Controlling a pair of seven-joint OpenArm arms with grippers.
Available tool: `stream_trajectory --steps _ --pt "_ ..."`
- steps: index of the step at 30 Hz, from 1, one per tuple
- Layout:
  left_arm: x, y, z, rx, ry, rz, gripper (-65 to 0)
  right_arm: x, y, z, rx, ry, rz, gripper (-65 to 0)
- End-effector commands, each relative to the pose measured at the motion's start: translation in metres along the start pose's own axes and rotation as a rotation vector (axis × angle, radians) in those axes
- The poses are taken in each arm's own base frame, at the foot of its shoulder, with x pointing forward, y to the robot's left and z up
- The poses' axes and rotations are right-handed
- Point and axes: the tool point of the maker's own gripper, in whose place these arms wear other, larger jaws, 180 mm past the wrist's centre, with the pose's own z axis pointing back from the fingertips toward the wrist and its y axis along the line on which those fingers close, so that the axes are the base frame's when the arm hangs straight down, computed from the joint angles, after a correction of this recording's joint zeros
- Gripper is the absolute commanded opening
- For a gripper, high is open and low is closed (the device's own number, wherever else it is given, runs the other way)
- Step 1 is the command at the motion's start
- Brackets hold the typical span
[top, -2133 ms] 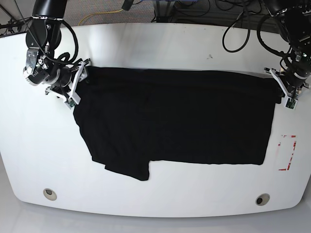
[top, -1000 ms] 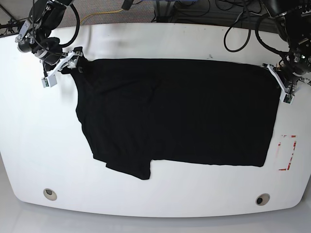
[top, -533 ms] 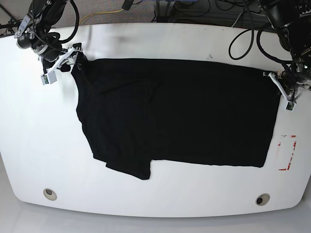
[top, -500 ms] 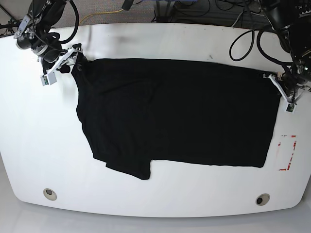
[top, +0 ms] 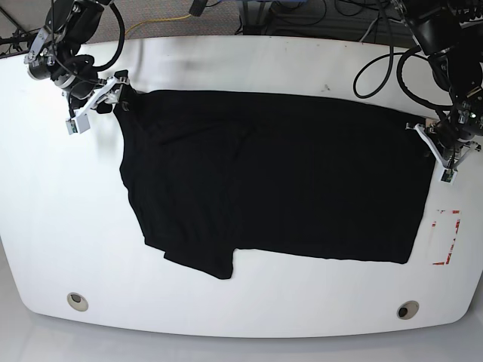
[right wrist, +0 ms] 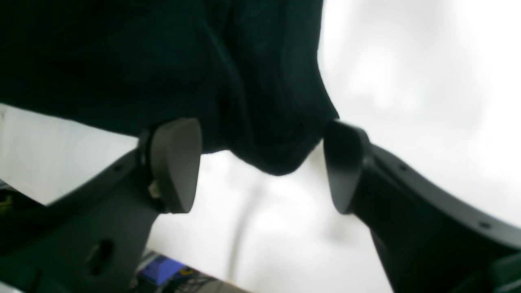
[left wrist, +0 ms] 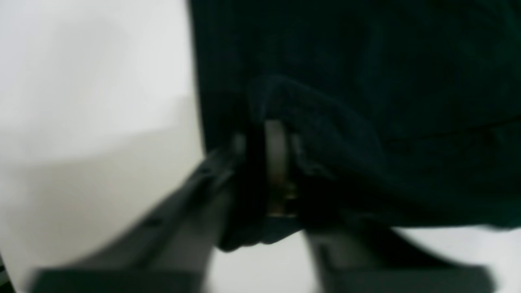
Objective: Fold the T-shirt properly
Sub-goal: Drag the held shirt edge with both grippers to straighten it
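Note:
The black T-shirt lies spread flat on the white table, with a sleeve sticking out at the front left; no print shows. My right gripper is at the shirt's far left corner. In the right wrist view it is open, its fingers wide apart, with the shirt's corner lying on the table below them. My left gripper is at the shirt's right edge. In the blurred left wrist view it is shut on a bunch of the shirt.
A red-marked white label lies on the table at the right, just past the shirt. Two round holes sit near the front edge. Cables hang behind the far edge.
Both grippers first drew the shirt's far edge back and flattened it. Since then my left gripper has moved lower at the right edge; my right gripper stays at the far left corner.

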Motion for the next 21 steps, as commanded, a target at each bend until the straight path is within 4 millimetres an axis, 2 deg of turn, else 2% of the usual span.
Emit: stream_trajectory --steps 1,4,6,8,10,12,16,21 --pt "0.015 0.011 0.007 0.026 -0.040 -0.017 -42.6 0.012 -0.005 0.002 0.004 -0.046 0.000 -21.2" --pt "0.015 0.014 0.007 0.045 -0.040 0.012 -24.7 0.013 -0.014 0.002 -0.002 -0.046 -0.007 -21.2" --pt "0.014 0.017 0.006 0.059 -0.041 0.044 -19.7 0.012 -0.017 0.002 -0.006 -0.042 -0.009 -21.2" --pt "0.019 0.021 0.006 0.069 -0.055 0.066 -19.2 0.012 -0.019 0.003 -0.016 -0.035 -0.003 -21.2" --pt "0.036 0.028 0.010 0.084 -0.103 0.076 -18.9 0.010 -0.025 0.004 -0.047 -0.014 0.011 -21.2" --pt "0.042 0.038 0.015 0.105 -0.136 0.108 -18.7 0.005 -0.031 0.005 -0.079 0.014 0.021 -21.2" --pt "0.036 0.045 0.018 0.107 -0.140 0.134 -19.0 0.000 -0.041 0.008 -0.152 0.054 0.052 -21.2" --pt "0.004 0.038 0.011 0.082 -0.068 0.134 -19.2 -0.005 -0.044 0.006 -0.182 0.063 0.052 -21.2"
